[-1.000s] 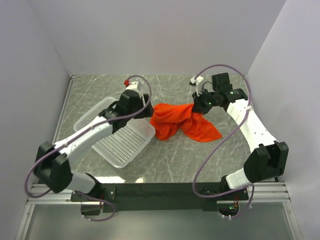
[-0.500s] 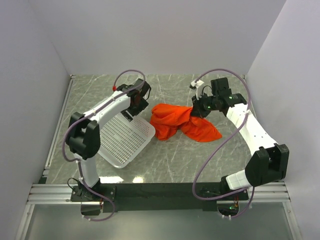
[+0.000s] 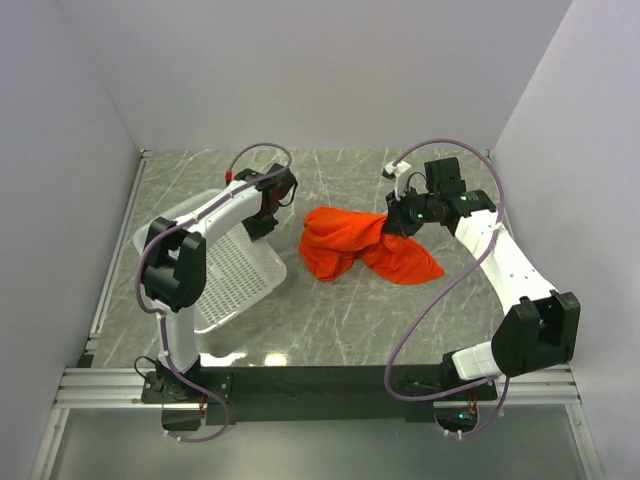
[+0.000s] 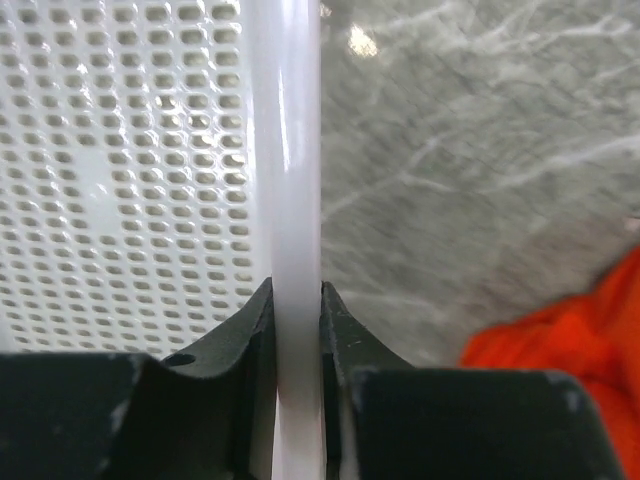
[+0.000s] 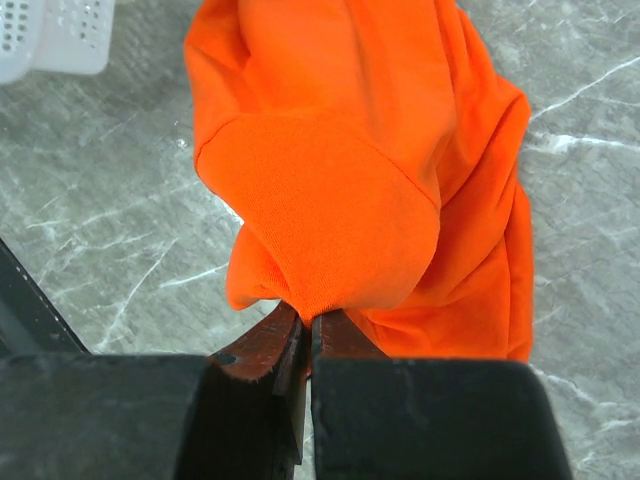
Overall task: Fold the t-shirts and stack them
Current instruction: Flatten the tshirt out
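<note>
A crumpled orange-red t-shirt (image 3: 350,245) lies bunched in the middle of the marble table; it also fills the right wrist view (image 5: 350,170) and shows at the lower right edge of the left wrist view (image 4: 590,330). My right gripper (image 3: 400,218) is shut on a fold of the t-shirt at its right side (image 5: 310,322). My left gripper (image 3: 262,222) is shut on the rim (image 4: 296,250) of the white mesh basket (image 3: 225,270), left of the shirt.
The basket lies at the left of the table, its perforated wall (image 4: 130,170) beside my left fingers. White walls enclose the table on three sides. Purple cables loop over both arms.
The left arm pulled back from the shirt, its jaws closed on the basket rim, and the basket has shifted left. The right gripper stays clamped on the shirt, barely moved.
</note>
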You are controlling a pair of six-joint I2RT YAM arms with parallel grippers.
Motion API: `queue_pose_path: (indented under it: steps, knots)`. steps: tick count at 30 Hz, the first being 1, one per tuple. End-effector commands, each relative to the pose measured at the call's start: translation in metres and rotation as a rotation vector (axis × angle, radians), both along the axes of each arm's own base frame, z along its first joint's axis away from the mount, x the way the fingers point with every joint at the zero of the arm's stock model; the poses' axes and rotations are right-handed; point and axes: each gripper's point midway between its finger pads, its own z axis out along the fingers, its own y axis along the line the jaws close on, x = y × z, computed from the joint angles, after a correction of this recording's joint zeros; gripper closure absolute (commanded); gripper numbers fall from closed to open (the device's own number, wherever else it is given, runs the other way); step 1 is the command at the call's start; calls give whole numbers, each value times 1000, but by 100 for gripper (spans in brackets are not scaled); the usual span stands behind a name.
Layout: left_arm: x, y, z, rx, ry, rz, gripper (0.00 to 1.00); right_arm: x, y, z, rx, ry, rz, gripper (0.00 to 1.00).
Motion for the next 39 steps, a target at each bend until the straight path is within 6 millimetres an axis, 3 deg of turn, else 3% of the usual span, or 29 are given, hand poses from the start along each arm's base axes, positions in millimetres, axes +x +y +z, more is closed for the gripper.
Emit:
queue_pose_path:
  steps: [1,2,7,14,19,21,23,26,27,29,30,31,32,33,34,35,36,38,39]
  knots:
    - [13,32,10,196,-22,-175,100,3,0,20,35,-69,-2,100]
    - [18,33,3,203,-44,-218,100,3,-1,19,36,-66,-4,100]
    - [28,49,7,208,-69,-559,100,4,0,17,40,-61,-1,100]
    - [68,93,26,292,-117,-727,100,3,3,15,57,-44,8,100]
    - [93,108,16,361,-90,-792,99,3,4,16,57,-41,13,100]
    - [102,118,15,376,-86,-776,96,2,3,17,54,-46,17,100]
    - [110,127,25,391,-105,-740,82,0,2,17,45,-53,28,99]
    - [114,124,53,381,-192,-721,69,-4,4,17,46,-54,52,99]
    - [113,116,72,347,-256,-728,62,-5,3,16,44,-51,57,99]
    - [109,103,89,295,-322,-758,38,-7,6,18,50,-48,82,99]
    - [104,91,113,253,-406,-784,34,-7,6,21,53,-48,84,99]
    - [97,81,113,223,-425,-817,31,-7,7,22,55,-47,88,99]
    - [86,67,135,220,-488,-856,21,-9,8,22,61,-41,94,99]
    - [83,57,144,239,-530,-886,20,-9,9,25,69,-38,101,99]
    - [70,46,134,233,-520,-937,20,-10,11,26,81,-28,110,99]
    - [59,20,138,220,-552,-1014,20,-14,15,28,102,-16,129,99]
    - [48,6,151,225,-606,-1075,20,-17,16,30,110,0,138,99]
    - [23,-38,146,179,-685,-1228,20,-15,18,34,121,5,142,99]
    - [11,-46,159,190,-752,-1266,20,-13,19,36,119,8,142,99]
